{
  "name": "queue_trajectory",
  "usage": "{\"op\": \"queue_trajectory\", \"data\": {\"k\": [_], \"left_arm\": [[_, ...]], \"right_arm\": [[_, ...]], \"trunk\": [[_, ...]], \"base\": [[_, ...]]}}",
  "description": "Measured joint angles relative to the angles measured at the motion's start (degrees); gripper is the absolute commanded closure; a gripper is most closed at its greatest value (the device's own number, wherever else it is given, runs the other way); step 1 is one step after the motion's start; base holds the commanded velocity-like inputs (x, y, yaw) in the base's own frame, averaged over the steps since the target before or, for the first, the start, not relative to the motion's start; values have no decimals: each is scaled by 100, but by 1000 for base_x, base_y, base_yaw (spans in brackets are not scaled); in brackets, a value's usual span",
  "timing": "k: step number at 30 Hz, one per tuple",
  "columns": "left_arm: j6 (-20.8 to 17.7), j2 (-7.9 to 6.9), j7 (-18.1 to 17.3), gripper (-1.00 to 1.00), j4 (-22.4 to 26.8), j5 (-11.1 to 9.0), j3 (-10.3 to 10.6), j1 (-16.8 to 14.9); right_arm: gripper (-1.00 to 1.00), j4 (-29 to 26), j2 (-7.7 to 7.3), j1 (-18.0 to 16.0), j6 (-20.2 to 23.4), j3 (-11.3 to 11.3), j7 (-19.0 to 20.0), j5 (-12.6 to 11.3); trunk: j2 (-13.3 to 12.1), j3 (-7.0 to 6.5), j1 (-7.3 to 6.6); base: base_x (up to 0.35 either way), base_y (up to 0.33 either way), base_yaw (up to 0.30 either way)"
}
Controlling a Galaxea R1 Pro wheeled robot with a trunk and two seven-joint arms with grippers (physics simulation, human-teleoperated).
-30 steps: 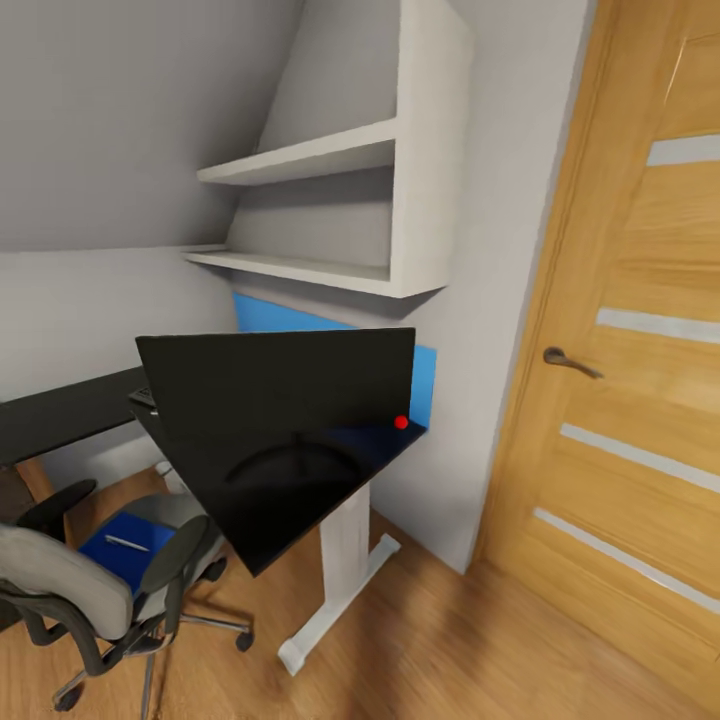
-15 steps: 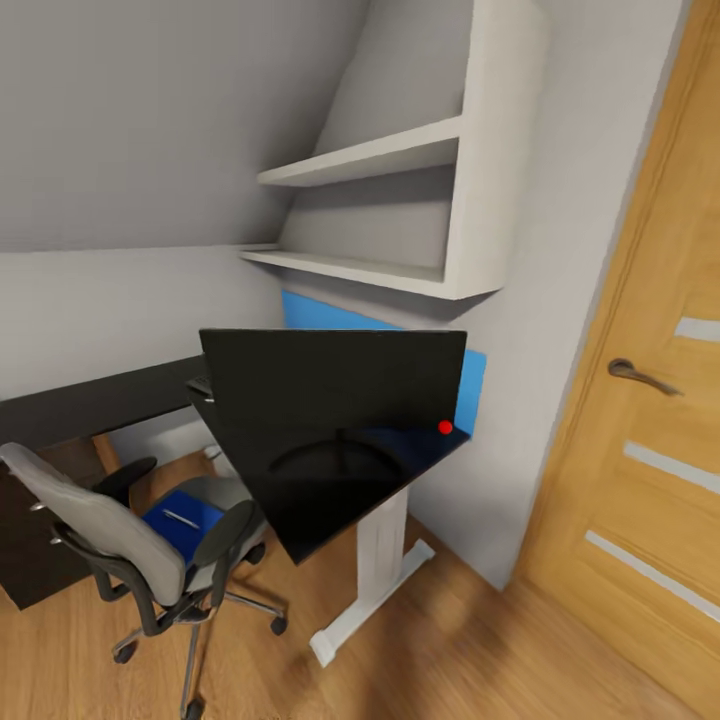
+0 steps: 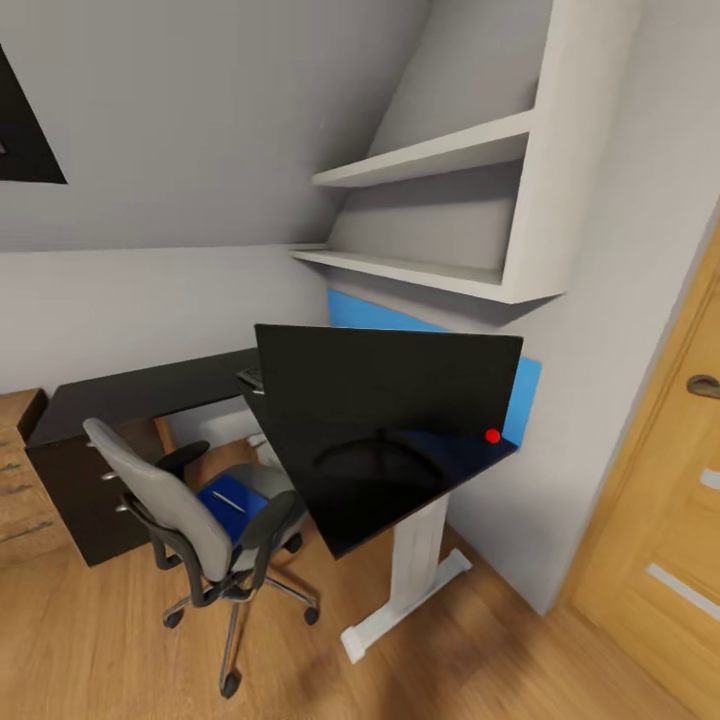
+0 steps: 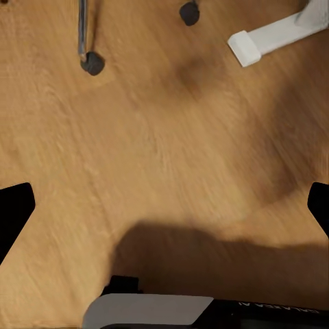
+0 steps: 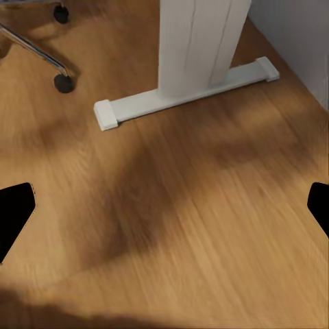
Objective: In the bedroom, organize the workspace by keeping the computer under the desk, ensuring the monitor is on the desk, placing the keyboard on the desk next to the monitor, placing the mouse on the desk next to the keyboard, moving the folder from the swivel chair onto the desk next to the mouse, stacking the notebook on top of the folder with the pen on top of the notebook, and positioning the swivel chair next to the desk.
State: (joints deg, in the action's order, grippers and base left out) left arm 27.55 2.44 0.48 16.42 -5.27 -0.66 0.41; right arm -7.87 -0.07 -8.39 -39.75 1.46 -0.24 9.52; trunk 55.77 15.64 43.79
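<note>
- Head view: the big black monitor (image 3: 385,385) stands on the black worktop (image 3: 150,392) of the desk, with a red dot at its lower corner. A bit of the keyboard (image 3: 251,377) peeks out just behind the monitor's edge. The grey swivel chair (image 3: 200,515) sits right beside the desk on the wood floor (image 3: 480,650). The blue folder (image 3: 232,500) lies on the chair seat, and a thin white pen (image 3: 227,497) lies on top of it. White shelves (image 3: 440,215) hang on the wall above. An oak door (image 3: 670,500) is at the side.
- Left wrist view: the left fingers (image 4: 15,209) are spread wide, holding nothing, over the floor. A chair wheel (image 4: 92,63) and the end of the white desk foot (image 4: 274,38) are far off.
- Right wrist view: the right fingers (image 5: 14,209) are spread wide too, holding nothing. The white desk leg (image 5: 199,44) stands on the floor ahead, with a chair wheel (image 5: 64,83) near it.
</note>
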Motion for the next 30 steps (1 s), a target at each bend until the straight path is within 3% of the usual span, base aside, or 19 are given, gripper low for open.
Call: {"op": "queue_trajectory", "data": {"k": [15,30], "left_arm": [[0,0,0,-100,0,-1,0,0],[-7,0,-1,-100,-1,-1,0,0]], "right_arm": [[-100,0,-1,0,0,0,0,1],[-100,0,-1,0,5,1,0,2]], "trunk": [[0,0,0],[0,0,2]], "base": [[0,-10,291],[-54,-171,290]]}}
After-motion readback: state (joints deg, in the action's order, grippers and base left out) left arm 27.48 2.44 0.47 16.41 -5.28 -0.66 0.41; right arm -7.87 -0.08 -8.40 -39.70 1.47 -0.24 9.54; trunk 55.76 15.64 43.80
